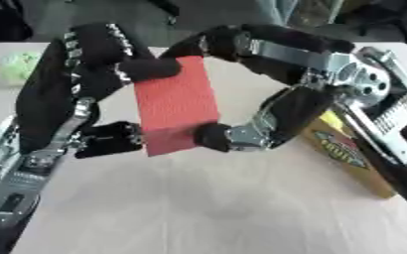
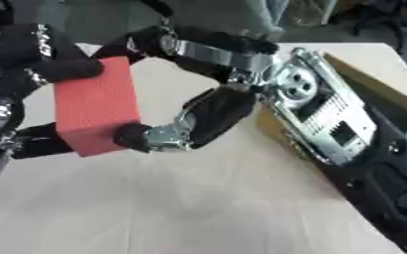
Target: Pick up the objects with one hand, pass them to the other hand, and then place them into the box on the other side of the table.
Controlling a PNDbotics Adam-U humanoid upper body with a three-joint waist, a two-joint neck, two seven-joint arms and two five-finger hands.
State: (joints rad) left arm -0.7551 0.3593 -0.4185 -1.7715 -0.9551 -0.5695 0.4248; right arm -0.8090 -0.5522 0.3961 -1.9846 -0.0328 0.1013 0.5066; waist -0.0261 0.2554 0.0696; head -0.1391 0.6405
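Red block point(image 1: 176, 104), a plain matte box shape with flat faces and sharp edges, taller than wide and tilted slightly, hangs above the pale wooden table point(image 1: 207, 208), held between both hands at the middle of the scene. At the far left a pale green round thing point(image 1: 16, 67) lies on the table near its edge. The left hand point(image 1: 90, 69) curls its black fingers over the block's upper left corner, with the thumb against the lower left edge. The right hand point(image 2: 203, 111) closes on the block from the other side, fingers over the top right corner, thumb tip pressed to the lower right edge. Further right stands a cardboard box point(image 2: 376, 92), with a yellow printed label on its side, behind the right forearm.
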